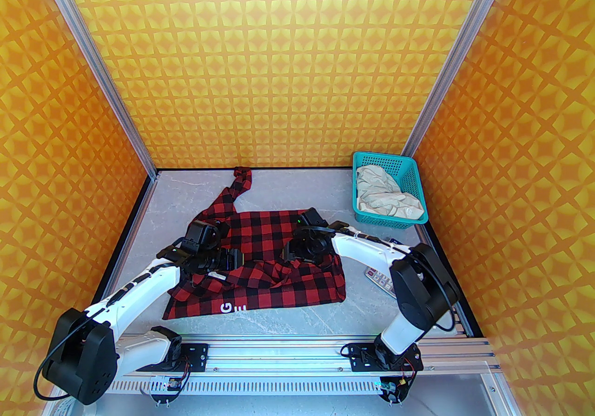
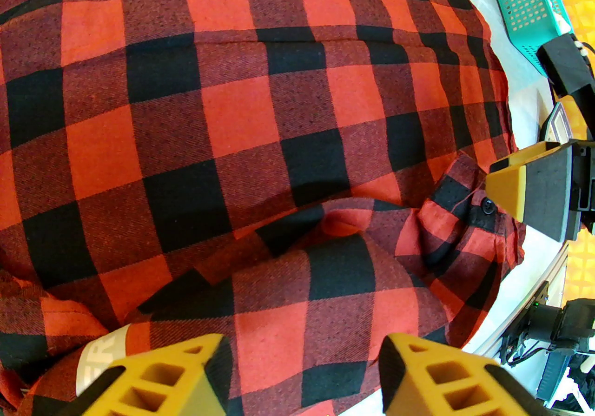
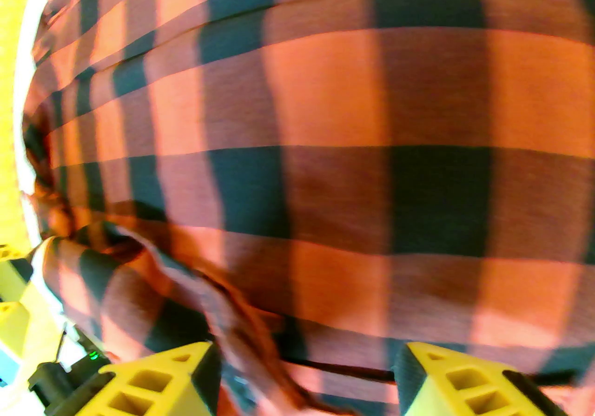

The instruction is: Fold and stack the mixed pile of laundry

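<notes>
left tool [image 2: 300, 358]: one, fingers wide, over the shirt
right tool [image 3: 304, 358]: one, fingers wide, over a shirt fold, blurred
garments: two; checked shirt [image 1: 279, 288] spread under both tools, cream garment [image 1: 388, 195] in basket [image 1: 381, 156] well beyond right tool
calculator [image 1: 379, 277]: one, right of right tool
table [image 1: 279, 321]: grey marble
walls [image 1: 297, 56]: orange patterned

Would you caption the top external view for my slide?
Left hand and right hand over a checked shirt on table; cream garment in teal basket.
</notes>
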`<state>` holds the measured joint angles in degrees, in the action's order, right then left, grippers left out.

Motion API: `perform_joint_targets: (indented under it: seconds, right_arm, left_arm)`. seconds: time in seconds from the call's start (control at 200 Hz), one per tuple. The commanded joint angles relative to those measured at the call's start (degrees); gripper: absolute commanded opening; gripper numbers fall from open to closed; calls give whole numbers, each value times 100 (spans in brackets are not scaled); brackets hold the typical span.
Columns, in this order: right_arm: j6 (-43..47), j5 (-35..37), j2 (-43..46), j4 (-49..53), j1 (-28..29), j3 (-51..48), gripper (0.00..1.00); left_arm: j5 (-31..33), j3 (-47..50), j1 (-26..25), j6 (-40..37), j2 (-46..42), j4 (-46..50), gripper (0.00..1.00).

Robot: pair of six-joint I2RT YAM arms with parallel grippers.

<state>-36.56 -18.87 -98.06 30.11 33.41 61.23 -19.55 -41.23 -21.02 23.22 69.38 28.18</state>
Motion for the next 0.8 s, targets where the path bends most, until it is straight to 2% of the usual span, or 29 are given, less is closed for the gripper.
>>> perform_joint_targets:
  seconds: [0.0,0.08,0.15,0.225,0.425,0.56,0.745,0.76,0.795]
  right_arm:
    - [21,-361,-246,-116,26,248,48]
    - [256,-163,-202,253,25,511,30]
    - [502,63,0,653,25,778,11]
    - [693,152,332,881,25,948,0]
    - [990,308,1552,978,25,649,0]
    - [1082,506,2310,962,25,-59,0]
    - [927,1180,3325,498,25,-1331,0]
    - [879,1230,3386,420,25,-1438,2]
    - [754,1321,3500,263,25,-1678,13]
  left_arm:
    - [83,132,143,71,-168,162,57]
    - [83,168,303,70,-293,242,57]
    - [75,175,457,85,-393,311,57]
    - [83,202,641,118,-470,368,57]
    - [229,296,893,283,-540,499,57]
    - [269,451,915,419,-852,543,56]
    - [451,734,928,666,-1138,756,52]
    - [456,752,929,695,-1168,766,51]
    - [452,834,924,758,-1255,810,50]
